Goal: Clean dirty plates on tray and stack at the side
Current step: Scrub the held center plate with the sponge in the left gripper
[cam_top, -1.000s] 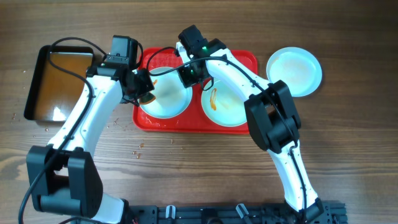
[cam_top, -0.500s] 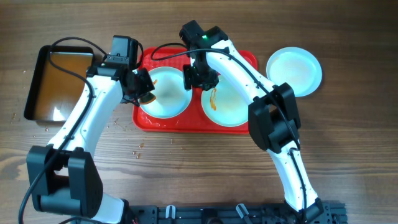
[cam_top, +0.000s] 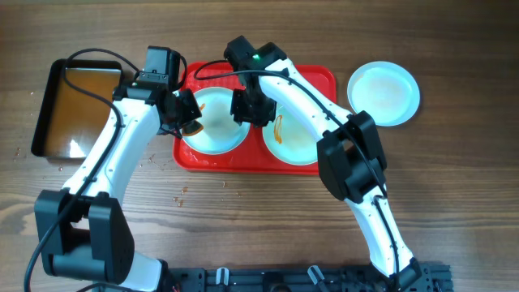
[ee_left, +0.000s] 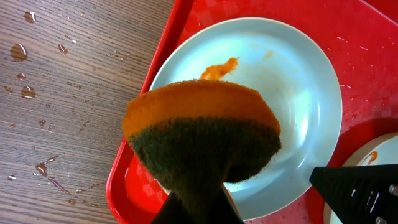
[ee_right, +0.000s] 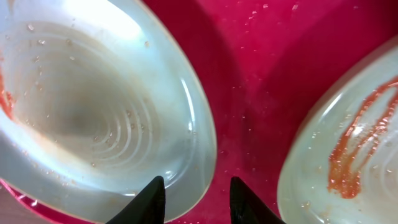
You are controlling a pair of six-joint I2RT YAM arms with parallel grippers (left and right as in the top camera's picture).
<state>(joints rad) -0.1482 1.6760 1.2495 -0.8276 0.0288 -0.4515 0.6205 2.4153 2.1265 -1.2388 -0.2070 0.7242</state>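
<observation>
The red tray (cam_top: 318, 78) holds two plates. The left plate (cam_top: 217, 131) has a small orange smear near its rim; it also shows in the left wrist view (ee_left: 280, 99). The right plate (cam_top: 298, 139) has an orange-brown streak. A third, clean plate (cam_top: 384, 92) lies on the table to the right of the tray. My left gripper (cam_top: 188, 114) is shut on an orange and dark green sponge (ee_left: 202, 134), held above the left plate's left edge. My right gripper (ee_right: 198, 200) is open and straddles the left plate's (ee_right: 93, 112) right rim, low over the tray (ee_right: 261, 81).
A black tray (cam_top: 50, 97) of brownish water stands at the far left. Water drops lie on the wooden table (ee_left: 56, 93) left of the red tray. The right arm reaches over the tray's middle, between the two plates.
My right gripper has shifted a little toward the near edge of the tray. The left arm and sponge have not moved.
</observation>
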